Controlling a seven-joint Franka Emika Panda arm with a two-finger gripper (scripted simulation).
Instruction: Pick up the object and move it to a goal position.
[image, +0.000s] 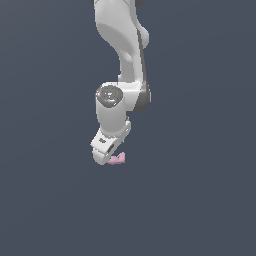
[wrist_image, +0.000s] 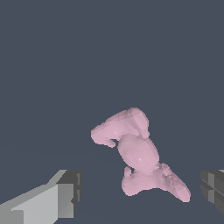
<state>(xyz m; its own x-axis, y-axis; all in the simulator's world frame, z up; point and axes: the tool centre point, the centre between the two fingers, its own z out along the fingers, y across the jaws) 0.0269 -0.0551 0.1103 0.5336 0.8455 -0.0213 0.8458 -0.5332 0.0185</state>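
In the exterior view, the white arm (image: 122, 65) is seen reaching down from above, with the gripper (image: 106, 156) tilted low against a plain slate-blue backdrop (image: 200, 200). The pink object (image: 118, 159) is found just beside the gripper's tip, toward the exterior view's right. In the wrist view, the fingers (wrist_image: 65, 194) are spread wide, with the object (wrist_image: 138, 153) lying between them, apart from both.

Setting: simulator render, no real room; uniform flat slate-blue backdrop on all sides of claw, no floor edge, wall or furniture visible. White arm (image: 122, 60) smooth, untextured, plastic-like shading. Pink object (wrist_image: 138, 153) just beside claw (image: 111, 156) shows blocky, faceted mesh surface in wrist view. Finger pads (wrist_image: 70, 192) appear as plain grey blocks, hard-edged polygons
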